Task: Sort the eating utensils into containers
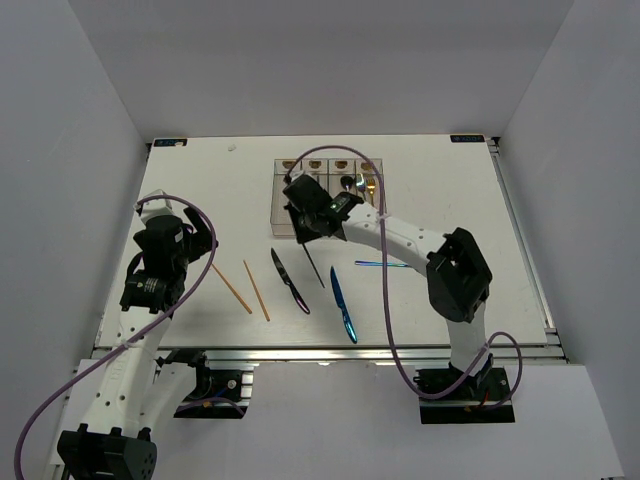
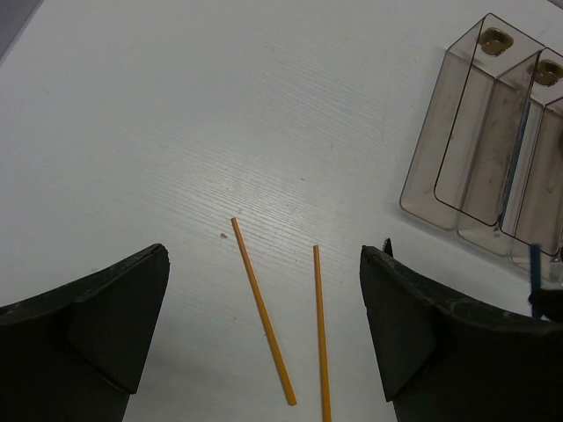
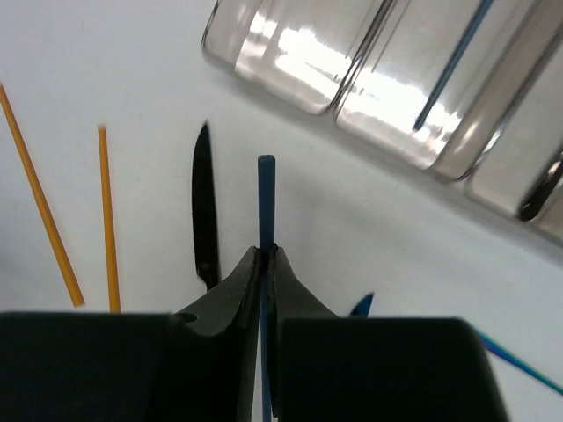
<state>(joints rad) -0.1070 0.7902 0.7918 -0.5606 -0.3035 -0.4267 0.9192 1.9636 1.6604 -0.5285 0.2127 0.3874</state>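
Top view: L tool (image 1: 200,238) hangs over the left side of the bench (image 1: 480,190), fingers spread wide, nothing in it. R tool (image 1: 303,232) sits at the near-left corner of the containers (image 1: 283,195), w/ a thin dark stick (image 1: 315,265) running from it toward the near side. Lying on the bench near of that: two chopsticks (image 1: 232,288), black knife (image 1: 289,281), blue knife (image 1: 343,305). A blue-purple piece (image 1: 380,264) lies to the right. Gold + black cutlery (image 1: 370,185) is in the right-hand bins.

L wrist: fingers (image 2: 97,325) well apart, both chopsticks (image 2: 262,312) flat on the bench between them, untouched. Containers (image 2: 475,132) at far right.

R wrist: R tool (image 3: 266,255) clamped tight on the thin dark stick (image 3: 266,198), which looks blue here, tip toward the containers (image 3: 378,79). Black knife (image 3: 204,211) just left of it, chopsticks (image 3: 107,220) further left. A second stick (image 3: 453,53) lies in one bin.
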